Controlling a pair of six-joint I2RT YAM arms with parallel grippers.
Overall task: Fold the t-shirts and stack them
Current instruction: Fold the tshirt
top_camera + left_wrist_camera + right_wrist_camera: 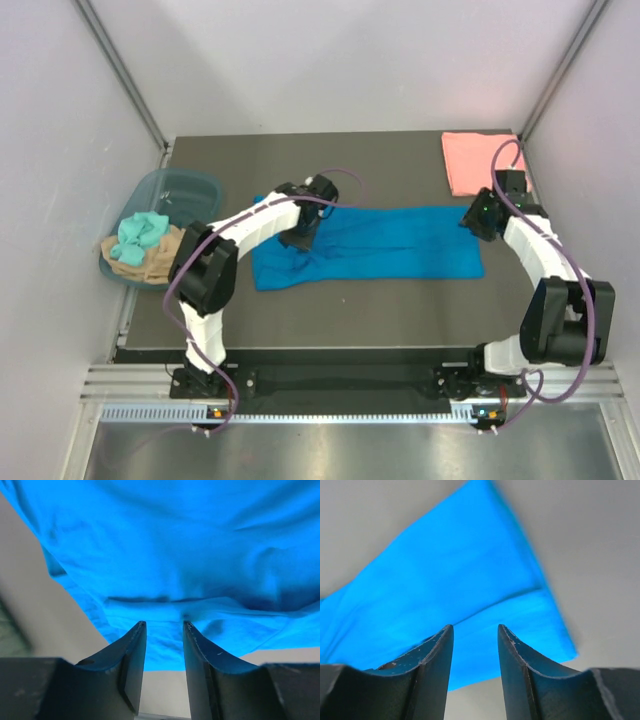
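The bright blue t-shirt [380, 245] lies flat as a long folded strip across the middle of the dark table. The salmon pink t-shirt [476, 160] lies folded at the back right corner. My left gripper [297, 238] is open over the blue shirt's left part; in the left wrist view its fingers [131, 655] frame wrinkled blue cloth [190, 555] with nothing between them. My right gripper [474, 222] is open at the shirt's right end; in the right wrist view the blue cloth [460, 595] and its corner lie beyond the empty jaws.
A translucent blue-grey tub [185, 188] stands at the table's left edge, holding teal [138, 235] and tan cloth [155, 262]. White walls close in on both sides. Bare table [370, 310] lies in front of the blue shirt.
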